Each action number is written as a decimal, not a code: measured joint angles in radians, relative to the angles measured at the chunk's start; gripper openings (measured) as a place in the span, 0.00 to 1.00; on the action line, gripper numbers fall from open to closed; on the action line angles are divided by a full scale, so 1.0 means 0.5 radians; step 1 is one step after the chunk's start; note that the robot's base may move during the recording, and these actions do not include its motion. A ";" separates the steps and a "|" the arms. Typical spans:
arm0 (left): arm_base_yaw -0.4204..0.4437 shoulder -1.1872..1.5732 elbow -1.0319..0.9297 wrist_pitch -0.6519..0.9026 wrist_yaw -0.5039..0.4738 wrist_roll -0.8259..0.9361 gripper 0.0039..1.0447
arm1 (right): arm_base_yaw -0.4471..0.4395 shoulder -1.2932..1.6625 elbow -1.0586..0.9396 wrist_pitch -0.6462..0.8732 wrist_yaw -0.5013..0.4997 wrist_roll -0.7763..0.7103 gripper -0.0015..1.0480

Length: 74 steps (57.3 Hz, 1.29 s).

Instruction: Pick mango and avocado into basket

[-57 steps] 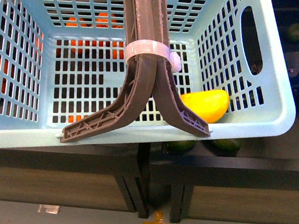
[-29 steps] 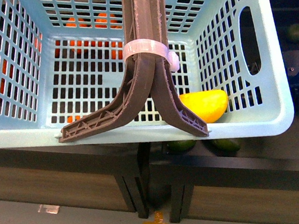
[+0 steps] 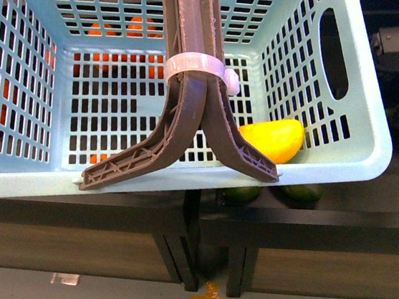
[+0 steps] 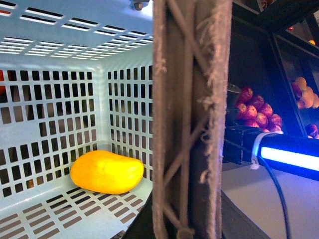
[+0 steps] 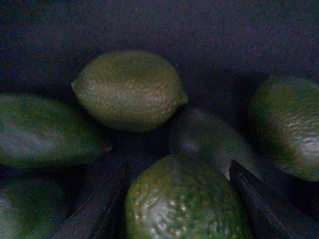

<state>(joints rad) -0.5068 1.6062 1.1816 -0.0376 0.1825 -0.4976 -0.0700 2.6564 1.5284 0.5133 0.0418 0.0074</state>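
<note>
Inside the basket [image 3: 353, 164] lies the mango [image 4: 107, 172]; right pincer [image 5: 177, 172] spread astride green fruit [image 5: 184, 206], left pincer astride the basket's handle.

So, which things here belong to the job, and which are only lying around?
Job: mango, basket, probably the avocado between the right fingers.
Lying around: oranges, red fruit, brownish-green fruit.

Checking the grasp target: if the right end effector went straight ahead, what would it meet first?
The right end effector would likely meet the dark green avocado between its open fingers; depth is unclear.
</note>
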 joint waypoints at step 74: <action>0.000 0.000 0.000 0.000 0.001 0.000 0.06 | 0.911 -1.985 -1.273 -0.079 0.027 0.255 0.52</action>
<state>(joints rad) -0.5068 1.6062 1.1816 -0.0376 0.1829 -0.4976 0.3855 1.6638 0.8921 0.4736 0.0551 0.1349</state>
